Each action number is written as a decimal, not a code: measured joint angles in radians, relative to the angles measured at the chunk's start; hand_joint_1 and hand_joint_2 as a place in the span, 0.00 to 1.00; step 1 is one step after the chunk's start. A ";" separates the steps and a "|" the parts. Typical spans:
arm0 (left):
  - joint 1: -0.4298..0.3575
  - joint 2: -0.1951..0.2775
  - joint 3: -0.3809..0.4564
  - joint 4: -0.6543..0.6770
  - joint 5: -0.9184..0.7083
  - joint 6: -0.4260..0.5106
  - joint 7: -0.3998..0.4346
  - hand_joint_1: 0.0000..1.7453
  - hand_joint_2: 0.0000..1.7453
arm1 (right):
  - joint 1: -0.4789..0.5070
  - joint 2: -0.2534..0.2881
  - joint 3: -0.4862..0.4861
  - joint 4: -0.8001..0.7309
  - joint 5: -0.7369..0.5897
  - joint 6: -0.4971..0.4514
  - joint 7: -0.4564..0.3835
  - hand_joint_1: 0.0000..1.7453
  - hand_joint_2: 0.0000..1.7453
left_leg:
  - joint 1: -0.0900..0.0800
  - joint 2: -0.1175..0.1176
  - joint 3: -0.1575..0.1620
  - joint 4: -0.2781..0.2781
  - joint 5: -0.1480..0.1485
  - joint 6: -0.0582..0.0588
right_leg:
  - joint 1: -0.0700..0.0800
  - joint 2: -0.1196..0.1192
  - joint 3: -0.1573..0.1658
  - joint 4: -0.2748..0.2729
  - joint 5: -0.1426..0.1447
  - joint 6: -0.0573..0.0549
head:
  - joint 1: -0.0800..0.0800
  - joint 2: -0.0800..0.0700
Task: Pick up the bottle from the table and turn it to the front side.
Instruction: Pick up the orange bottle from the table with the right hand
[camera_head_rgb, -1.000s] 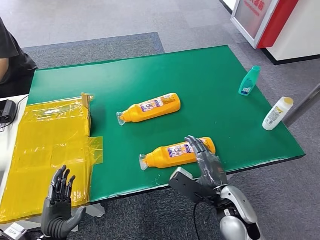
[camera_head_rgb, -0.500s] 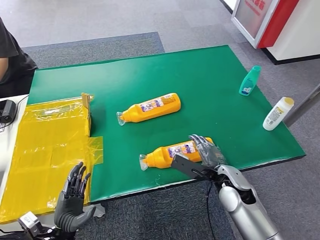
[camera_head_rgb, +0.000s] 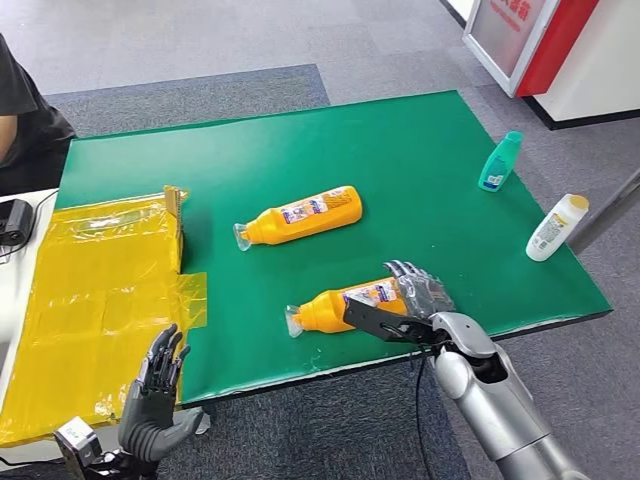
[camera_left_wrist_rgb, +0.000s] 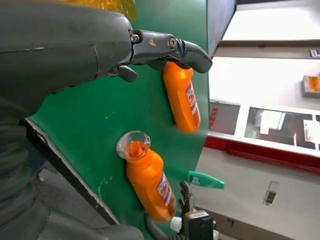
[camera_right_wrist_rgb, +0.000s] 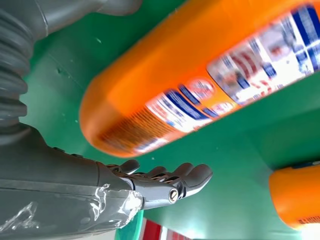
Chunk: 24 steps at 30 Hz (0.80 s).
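Note:
Two orange bottles lie on the green table (camera_head_rgb: 423, 180). The near bottle (camera_head_rgb: 340, 306) points its clear cap left, and its blue-and-white label faces up. My right hand (camera_head_rgb: 411, 300) straddles its base end, thumb on the near side and fingers (camera_head_rgb: 413, 280) over the far side. In the right wrist view the near bottle (camera_right_wrist_rgb: 188, 85) lies between thumb and outstretched fingers (camera_right_wrist_rgb: 170, 180), with green table showing in the gap. The far bottle (camera_head_rgb: 302, 216) lies untouched. My left hand (camera_head_rgb: 155, 400) hovers open above the table's front-left edge. The left wrist view shows the near bottle (camera_left_wrist_rgb: 151, 185) and the far bottle (camera_left_wrist_rgb: 183, 97).
A teal bottle (camera_head_rgb: 500, 160) and a white bottle (camera_head_rgb: 555, 227) stand near the table's right edge. A yellow plastic sheet (camera_head_rgb: 90, 290) covers the left end. A person (camera_head_rgb: 23, 120) sits at the far left beside a black device (camera_head_rgb: 15, 222). A red-and-white stand (camera_head_rgb: 528, 40) is at the back right.
My right hand has reached forward over the near bottle's base, and the bottle slid slightly right. My left hand drifted right and a little lower.

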 joint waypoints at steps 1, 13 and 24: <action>0.000 0.001 -0.003 0.001 0.000 0.001 0.000 0.00 1.00 | -0.003 0.000 0.002 0.003 0.005 0.000 0.000 0.00 1.00 | 0.000 0.000 0.000 0.000 0.000 0.000 | 0.000 0.000 0.000 0.000 0.000 0.000 | 0.000 0.000; 0.000 0.009 -0.016 0.004 0.000 0.018 0.000 0.00 1.00 | -0.016 0.000 0.012 0.023 0.056 -0.002 -0.008 0.00 1.00 | 0.000 0.000 0.000 0.000 0.000 0.000 | 0.000 0.000 0.000 0.000 0.000 0.000 | 0.000 0.000; -0.004 0.016 -0.035 0.009 0.000 0.023 0.000 0.00 1.00 | -0.071 0.000 0.038 0.095 0.110 0.013 -0.028 0.00 1.00 | 0.000 0.000 0.000 0.000 0.000 0.000 | 0.000 0.000 0.000 0.000 0.000 0.000 | 0.000 0.000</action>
